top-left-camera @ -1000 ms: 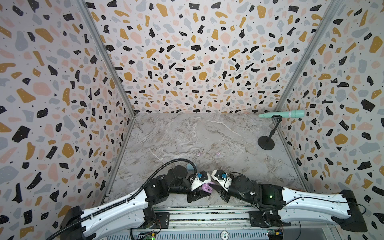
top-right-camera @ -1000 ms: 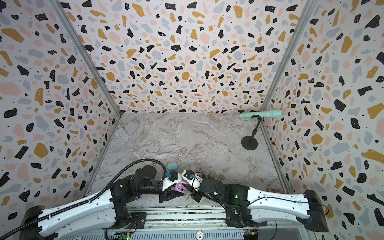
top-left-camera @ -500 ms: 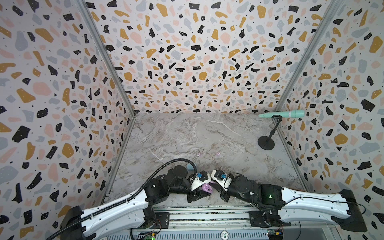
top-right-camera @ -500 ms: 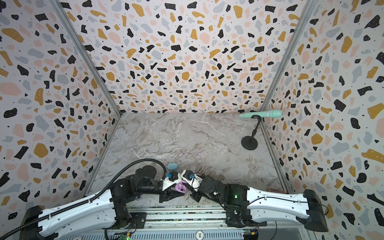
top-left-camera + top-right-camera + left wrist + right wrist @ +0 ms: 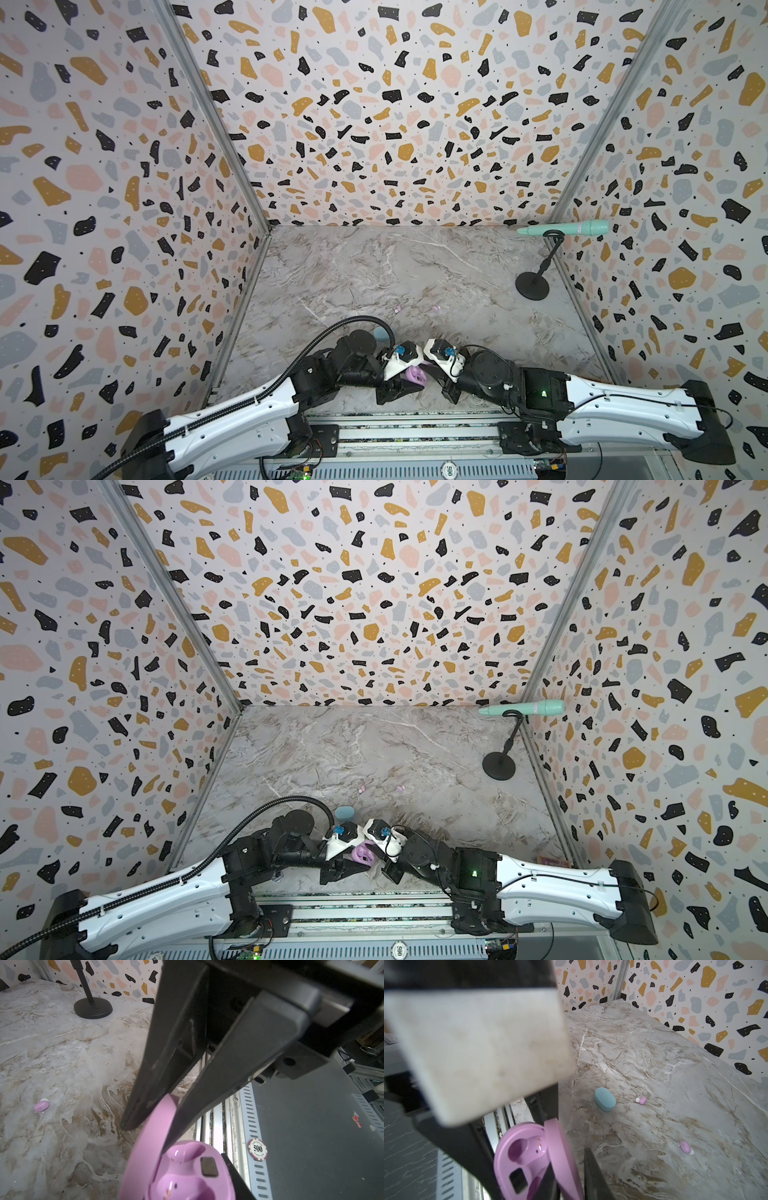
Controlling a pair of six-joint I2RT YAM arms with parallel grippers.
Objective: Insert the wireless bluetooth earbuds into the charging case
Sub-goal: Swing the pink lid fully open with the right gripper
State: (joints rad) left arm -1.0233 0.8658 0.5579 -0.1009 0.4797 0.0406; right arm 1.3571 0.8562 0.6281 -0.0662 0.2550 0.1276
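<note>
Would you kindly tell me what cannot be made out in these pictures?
Open pink oval charging case: both top views, under white wrist housings.
Closed blue oval case: right wrist view, lid hides contents.
Two tiny pink earbuds: top views, too small for orientation.
Right gripper: right wrist view, pink lid hides finger contact.

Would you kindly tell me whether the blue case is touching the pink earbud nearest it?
Apart. The right wrist view shows a strip of marble tabletop between the blue case and the nearest pink earbud.
</note>
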